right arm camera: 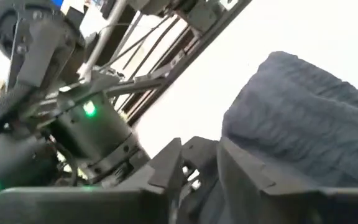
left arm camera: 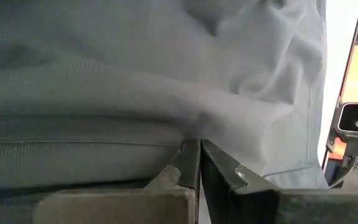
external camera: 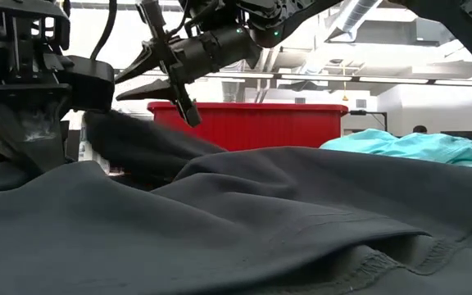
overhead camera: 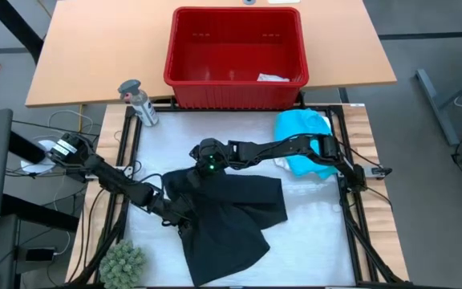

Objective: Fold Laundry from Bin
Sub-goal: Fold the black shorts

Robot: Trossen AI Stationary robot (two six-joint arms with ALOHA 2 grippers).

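Observation:
A black garment (overhead camera: 231,213) lies spread over the white table top and fills the foreground of the low view (external camera: 244,213). My left gripper (overhead camera: 179,215) is shut on the garment's left edge. My right gripper (external camera: 142,78) hovers open above the garment's far left part with nothing between its fingers; black cloth (right arm camera: 303,130) lies just beyond them. A turquoise shirt (overhead camera: 301,140) lies bunched at the table's far right. The red bin (overhead camera: 237,56) stands behind the table with a small pale piece (overhead camera: 273,78) on its floor. My left gripper pinches the black garment between its two fingers at a bunched bit by a stitched hem (left arm camera: 194,134). The fingers slant down from the table's left side. The held part (external camera: 97,131) is raised a little, and the rest of the garment lies on the table.
A grey spray bottle (overhead camera: 139,102) stands at the table's far left corner and a green spiky ball (overhead camera: 123,261) at its near left corner. Black frame rails (overhead camera: 351,201) run along the table's sides. The bin rests on a wooden table (overhead camera: 95,56).

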